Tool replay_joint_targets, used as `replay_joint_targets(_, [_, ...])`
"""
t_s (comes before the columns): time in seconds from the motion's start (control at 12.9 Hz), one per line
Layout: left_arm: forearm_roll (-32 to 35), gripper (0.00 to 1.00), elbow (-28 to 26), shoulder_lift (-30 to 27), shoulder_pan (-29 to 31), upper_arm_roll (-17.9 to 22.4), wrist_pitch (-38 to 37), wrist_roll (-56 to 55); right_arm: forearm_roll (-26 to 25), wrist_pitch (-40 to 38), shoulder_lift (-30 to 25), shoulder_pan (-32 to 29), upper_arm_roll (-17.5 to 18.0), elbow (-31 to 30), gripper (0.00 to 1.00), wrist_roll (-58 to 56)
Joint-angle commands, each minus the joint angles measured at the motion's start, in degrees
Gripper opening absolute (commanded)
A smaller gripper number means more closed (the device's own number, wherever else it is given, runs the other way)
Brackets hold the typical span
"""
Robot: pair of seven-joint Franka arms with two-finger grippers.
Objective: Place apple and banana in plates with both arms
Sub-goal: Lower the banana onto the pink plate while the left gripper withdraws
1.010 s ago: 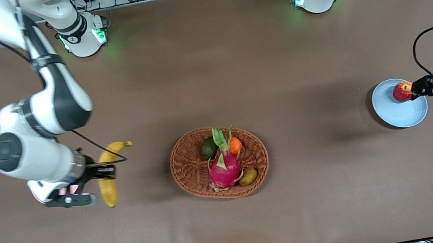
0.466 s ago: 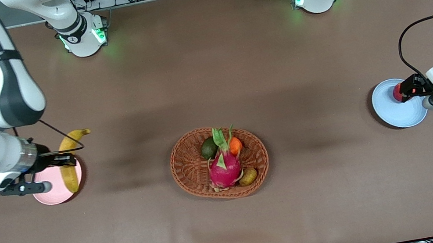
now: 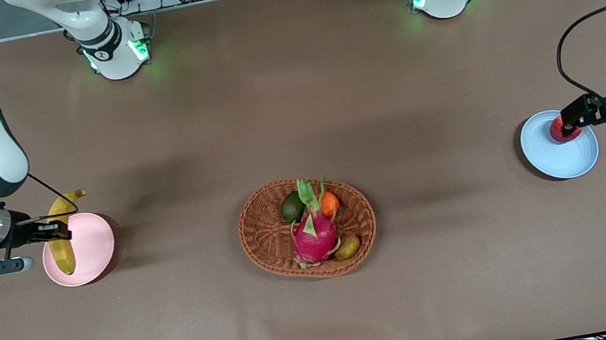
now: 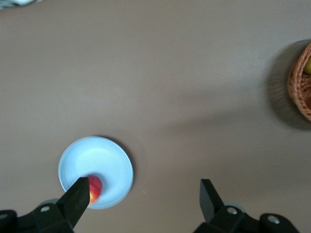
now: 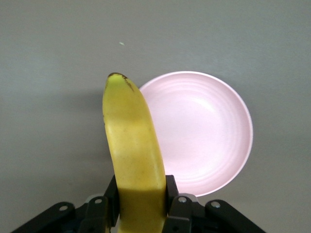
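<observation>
The apple (image 3: 556,131) lies in the pale blue plate (image 3: 553,158) at the left arm's end of the table. My left gripper (image 3: 573,117) is open and empty well above it; in the left wrist view the apple (image 4: 95,188) shows in the plate (image 4: 97,162) beside one finger, with the gripper (image 4: 143,200) spread wide. My right gripper (image 3: 53,231) is shut on the banana (image 3: 67,254) and holds it over the rim of the pale pink plate (image 3: 94,241). In the right wrist view the banana (image 5: 132,141) sits between the jaws of the gripper (image 5: 141,194), partly over the plate (image 5: 206,131).
An oval wicker basket (image 3: 265,239) stands mid-table with a dragon fruit (image 3: 314,233), an avocado, a small orange fruit and a kiwi in it. Its edge shows in the left wrist view (image 4: 300,85). Brown cloth covers the table.
My right arm carried the banana toward its end of the table, over the pink plate's rim. My left gripper let go of the apple and drew back; the apple stays in the blue plate.
</observation>
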Motion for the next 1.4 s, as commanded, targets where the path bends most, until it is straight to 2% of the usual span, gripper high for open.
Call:
replay_joint_targets(0.0, [-0.74,1.0,-0.24,-2.81,-3.27,2.69,-3.45,-8.48,-0.26,4.33,2.83,-3.01,1.21,-0.16,0.01,-4.99])
replay_joint_targets(0.47, [-0.04,1.0,-0.41,-9.39,-4.25,6.21,-9.42,-9.82,0.18,7.94,10.04,-3.8,1.21,2.39,0.05,-5.27])
replay_joint_targets(0.62, [0.05,1.0,-1.81,-11.24,-3.47,6.74,-13.8,-8.68,0.53,8.64,11.89,-4.94,1.38,2.48,0.14,-5.27])
replay_joint_targets(0.7, [0.22,1.0,-4.52,-14.12,-2.94,6.75,-13.73,-8.68,0.53,8.82,12.07,-4.95,1.38,2.48,0.29,-5.27])
replay_joint_targets(0.78, [1.62,1.0,-6.46,-16.24,-2.94,6.49,-13.56,-8.68,0.53,8.82,12.07,-4.95,1.3,2.48,0.68,-5.27])
replay_joint_targets(0.85, [2.5,1.0,-6.91,-17.04,-2.94,6.31,-13.38,-8.68,0.53,8.82,12.07,-4.95,1.38,2.48,1.0,-5.27])
replay_joint_targets(1.32, [2.51,1.0,-6.66,-17.67,-2.94,5.78,-10.85,-8.41,0.53,6.11,9.0,-2.67,1.56,2.74,1.0,-4.65])
